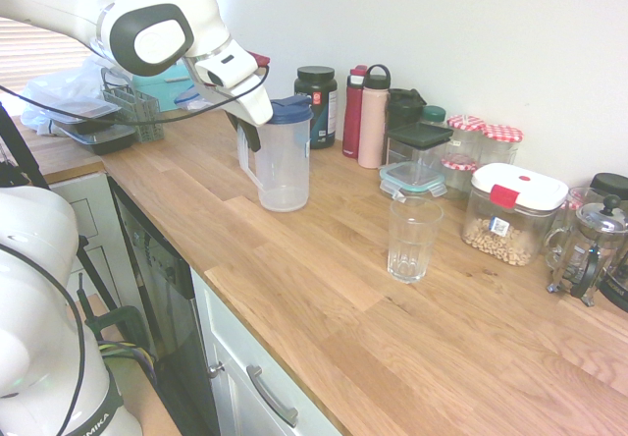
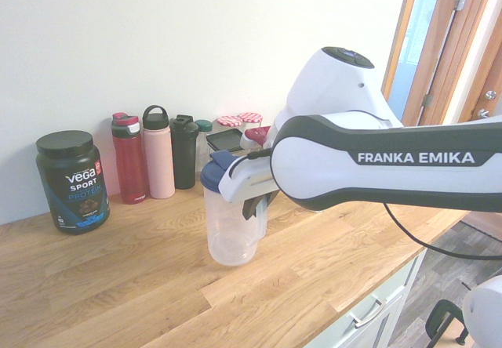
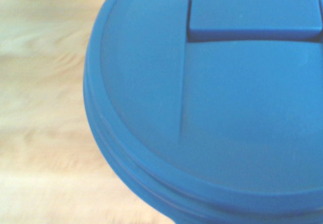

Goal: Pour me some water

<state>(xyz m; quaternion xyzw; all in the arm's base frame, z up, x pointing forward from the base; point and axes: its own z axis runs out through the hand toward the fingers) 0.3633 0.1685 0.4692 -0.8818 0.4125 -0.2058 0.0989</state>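
- Well, the claw [image 1: 254,145] is clamped on the pitcher's handle [image 1: 248,169].
- Blue-lidded pitcher [image 1: 285,169], upright, near the black tub [image 1: 317,112].
- Red bottle [image 1: 354,117] beside the pink one [image 1: 373,127].
- Clear glass [image 1: 412,245], upright on the wooden counter [image 1: 343,357].
- White-lidded container [image 1: 510,225], then a French press [image 1: 587,254].

A big black round tub with a black lid [image 2: 73,182] is near the wall. Just beside it is a tall red bottle with a red lid [image 2: 130,160]. Next comes a tall pink bottle with a black loop on top [image 2: 159,156], and then a tall black cup with a black lid [image 2: 185,154]. A clear square box with a white lid and a red clip [image 1: 514,215] has little tan bits inside. Near it is a small glass and silver coffee press [image 1: 586,249]. A grey basket [image 1: 133,108] is near the window blinds [image 1: 59,14].
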